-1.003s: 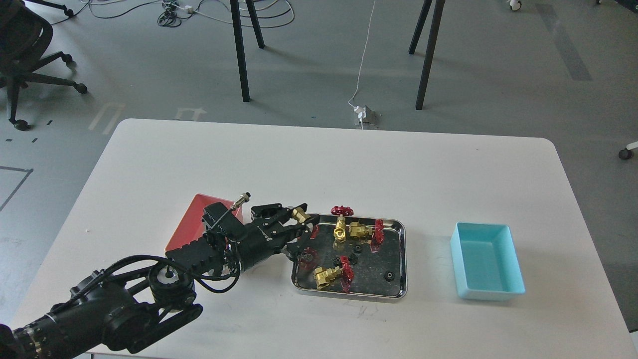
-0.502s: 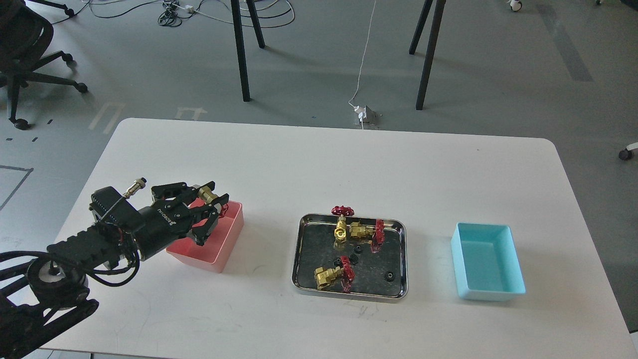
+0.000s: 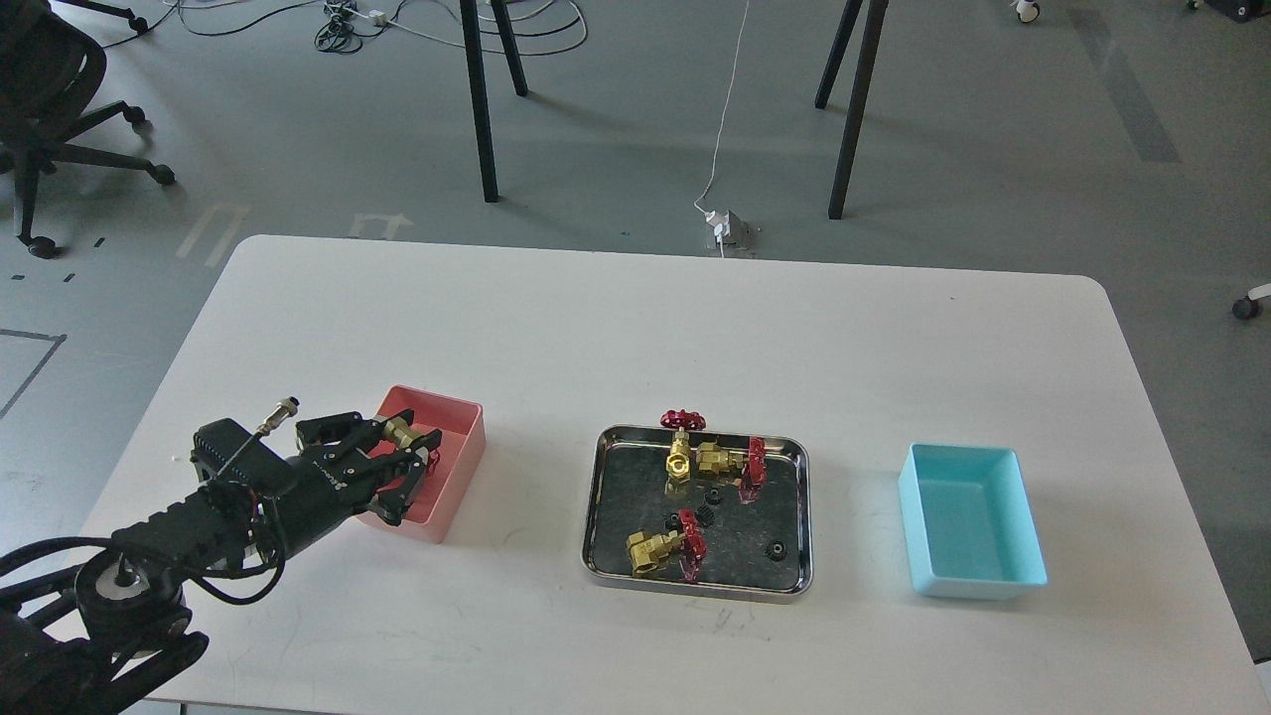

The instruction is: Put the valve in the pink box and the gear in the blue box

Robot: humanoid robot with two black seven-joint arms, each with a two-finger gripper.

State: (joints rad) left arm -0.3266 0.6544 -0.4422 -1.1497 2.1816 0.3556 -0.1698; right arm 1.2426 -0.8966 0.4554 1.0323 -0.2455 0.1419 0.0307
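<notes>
My left gripper (image 3: 405,449) is shut on a brass valve (image 3: 403,433) with a red handwheel and holds it over the pink box (image 3: 452,467) at the table's left. Three more valves lie in the steel tray (image 3: 606,497): two at its back (image 3: 679,459) (image 3: 720,461) and one at its front (image 3: 657,548). Four tiny black gears lie in the tray, three near the middle (image 3: 707,514) (image 3: 673,520) and one at the right (image 3: 775,547). The blue box (image 3: 968,521) stands empty at the right. My right gripper is out of view.
The white table's (image 3: 635,328) rounded front edge runs near my arm. Behind the table are black stand legs (image 3: 483,109), a white cable with a plug box (image 3: 725,230) on the floor, and an office chair (image 3: 50,109) at far left.
My left gripper carried the valve from the tray's left edge leftward to the pink box, then lowered and settled over the box's interior. The tray's other parts have not moved.
</notes>
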